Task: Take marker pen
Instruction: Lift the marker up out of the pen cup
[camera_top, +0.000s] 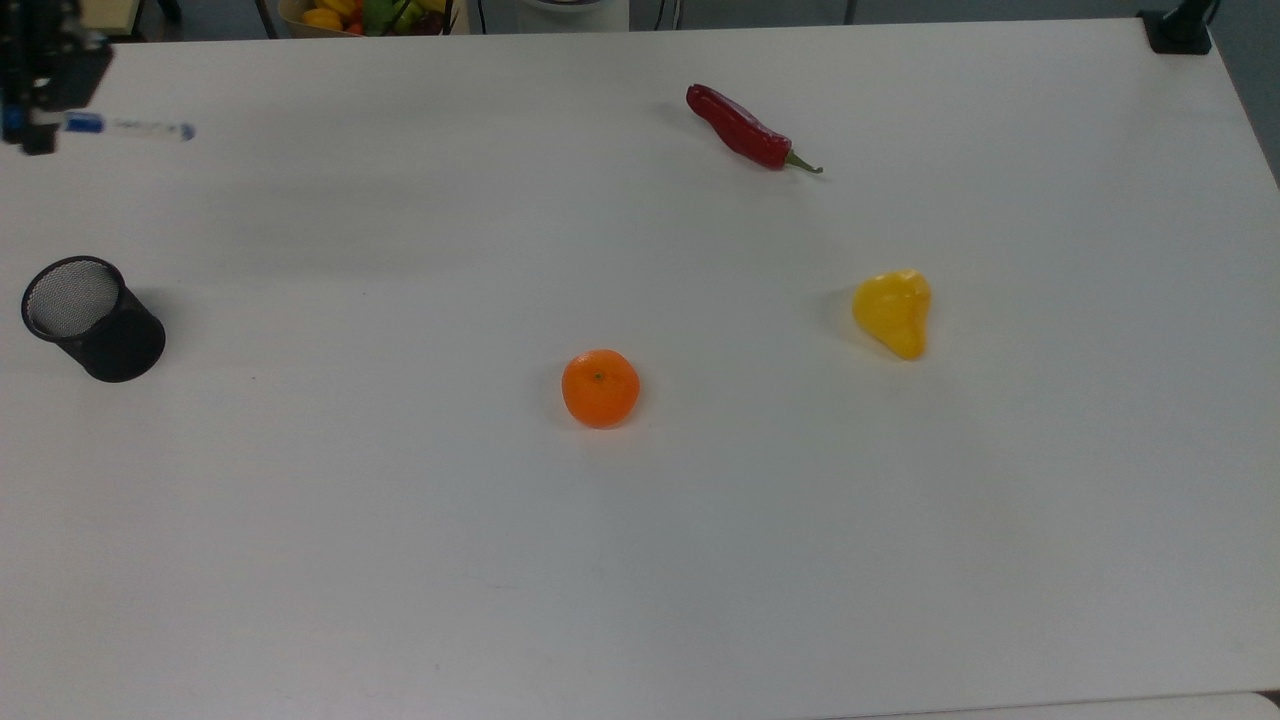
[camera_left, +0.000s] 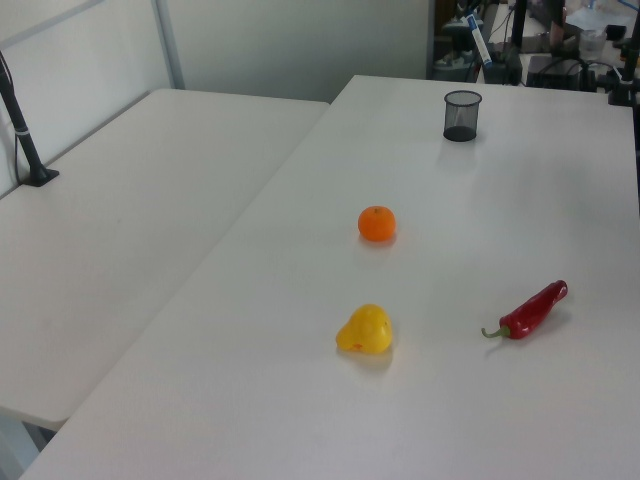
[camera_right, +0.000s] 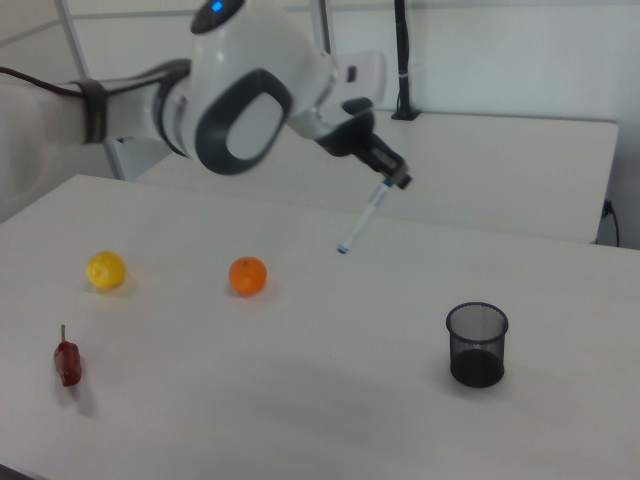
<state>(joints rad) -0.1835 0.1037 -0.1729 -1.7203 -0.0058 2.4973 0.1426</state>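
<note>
At the upper left of the top view, the hand (camera_top: 40, 100) is clenched on the capped end of one marker pen (camera_top: 130, 127), held in the air above the desk (camera_top: 700, 550). On the desk: one black mesh cup (camera_top: 92, 318), one orange (camera_top: 600, 388), one yellow pepper (camera_top: 893, 311), one red chilli (camera_top: 745, 130).

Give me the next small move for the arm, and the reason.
Probably keep carrying it clear and hold the grip: the gripper has the blue-capped white marker pen by its cap end, hanging tilted in the air, well above and apart from the black mesh pen cup.
</note>
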